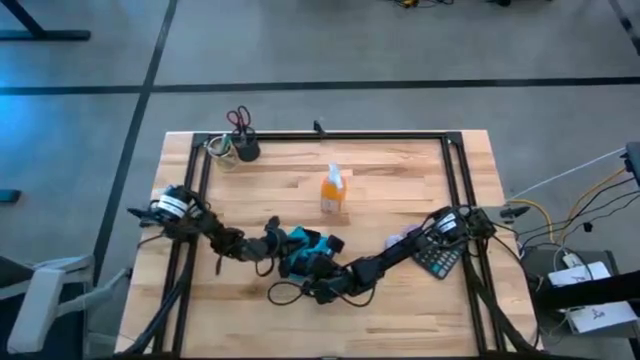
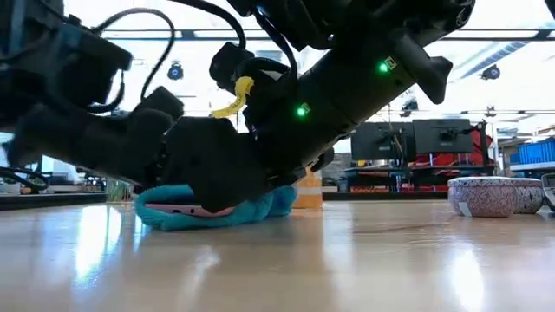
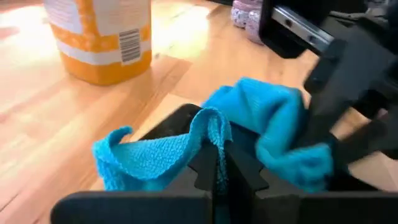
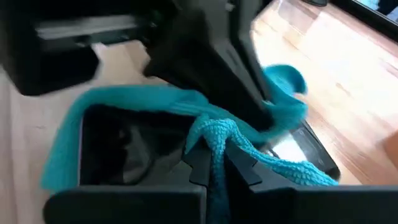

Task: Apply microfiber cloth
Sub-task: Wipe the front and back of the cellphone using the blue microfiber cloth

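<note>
Near the wooden table's [image 1: 400, 320] front centre, a soft turquoise microfiber cloth [image 1: 303, 243] lies bunched over a pink phone [image 4: 118, 149]. The left gripper [image 3: 217, 163] and right gripper [image 4: 216, 152] each pinch a fold of it, fingers clamped together.

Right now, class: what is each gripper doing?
Left gripper: shut on the microfiber cloth.
Right gripper: shut on the same cloth.

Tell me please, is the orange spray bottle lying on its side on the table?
No, the orange spray bottle stands upright on the wooden table, apart from the microfiber cloth that both arms work on.
</note>
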Action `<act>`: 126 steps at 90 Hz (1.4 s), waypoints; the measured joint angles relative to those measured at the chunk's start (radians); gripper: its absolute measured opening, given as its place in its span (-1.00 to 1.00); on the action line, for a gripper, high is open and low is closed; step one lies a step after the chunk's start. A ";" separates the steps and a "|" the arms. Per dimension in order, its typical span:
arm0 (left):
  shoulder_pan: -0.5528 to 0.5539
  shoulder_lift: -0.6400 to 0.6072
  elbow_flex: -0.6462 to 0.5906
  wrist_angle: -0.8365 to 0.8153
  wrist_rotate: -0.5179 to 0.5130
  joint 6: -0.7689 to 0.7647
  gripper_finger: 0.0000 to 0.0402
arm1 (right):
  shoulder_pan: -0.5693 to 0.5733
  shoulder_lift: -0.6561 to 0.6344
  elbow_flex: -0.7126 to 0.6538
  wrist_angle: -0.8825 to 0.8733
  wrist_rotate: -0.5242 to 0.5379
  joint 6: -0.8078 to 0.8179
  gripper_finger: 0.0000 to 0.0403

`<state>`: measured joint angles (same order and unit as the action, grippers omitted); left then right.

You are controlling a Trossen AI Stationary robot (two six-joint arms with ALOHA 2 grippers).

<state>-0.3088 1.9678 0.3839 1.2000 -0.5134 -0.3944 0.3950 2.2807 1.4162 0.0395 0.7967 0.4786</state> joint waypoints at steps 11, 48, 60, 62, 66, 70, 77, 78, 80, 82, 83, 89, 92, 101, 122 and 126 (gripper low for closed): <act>-0.027 0.016 0.006 -0.004 0.036 -0.028 -1.00 | 0.000 0.000 0.000 -0.005 0.000 -0.001 -1.00; -0.258 -0.002 -0.043 -0.011 -0.039 -0.116 -1.00 | -0.009 -0.003 -0.001 -0.079 0.047 0.083 -1.00; -0.310 -0.001 -0.031 -0.013 -0.033 -0.116 -1.00 | -0.030 -0.007 -0.002 -0.082 0.053 0.085 -1.00; -0.316 -0.001 -0.031 -0.013 -0.027 -0.116 -1.00 | -0.035 -0.008 -0.002 -0.082 0.053 0.085 -1.00; -0.326 -0.001 -0.030 -0.014 -0.011 -0.117 -1.00 | -0.045 -0.009 -0.002 -0.078 0.052 0.076 -1.00; -0.334 0.000 -0.031 -0.023 -0.003 -0.088 -1.00 | -0.056 -0.009 -0.003 -0.068 0.053 0.055 -1.00; -0.334 -0.001 -0.030 -0.031 -0.003 -0.094 -1.00 | -0.083 -0.009 -0.004 -0.039 0.038 0.021 -1.00; -0.334 -0.001 -0.030 -0.033 -0.003 -0.095 -1.00 | -0.087 -0.009 -0.004 -0.033 0.033 0.015 -1.00; -0.334 -0.001 -0.030 -0.035 -0.005 -0.093 -1.00 | -0.096 -0.009 -0.004 -0.022 0.021 0.001 -1.00; -0.334 -0.001 -0.029 -0.038 -0.008 -0.093 -1.00 | -0.105 -0.009 -0.004 -0.010 0.006 -0.006 -1.00; -0.334 -0.001 -0.029 -0.038 -0.008 -0.094 -1.00 | -0.110 -0.009 -0.005 -0.004 -0.004 -0.011 -1.00; -0.334 -0.001 -0.029 -0.041 -0.013 -0.097 -1.00 | -0.134 -0.009 -0.005 0.035 -0.067 -0.040 -1.00; -0.334 -0.001 -0.029 -0.041 -0.015 -0.098 -1.00 | -0.142 -0.009 -0.005 0.051 -0.092 -0.058 -1.00; -0.338 -0.010 -0.037 -0.035 -0.015 -0.102 -1.00 | -0.151 -0.009 -0.005 0.079 -0.146 -0.115 -1.00; -0.384 -0.202 -0.168 -0.047 -0.008 -0.145 -1.00 | -0.148 -0.012 -0.004 0.076 -0.251 -0.180 -1.00; -0.384 -0.257 -0.207 -0.045 -0.054 -0.151 -1.00 | -0.145 -0.012 -0.004 0.078 -0.256 -0.190 -1.00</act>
<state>-0.6933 1.7111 0.1773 1.1547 -0.5670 -0.5453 0.2504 2.2684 1.4124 0.1178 0.5405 0.2890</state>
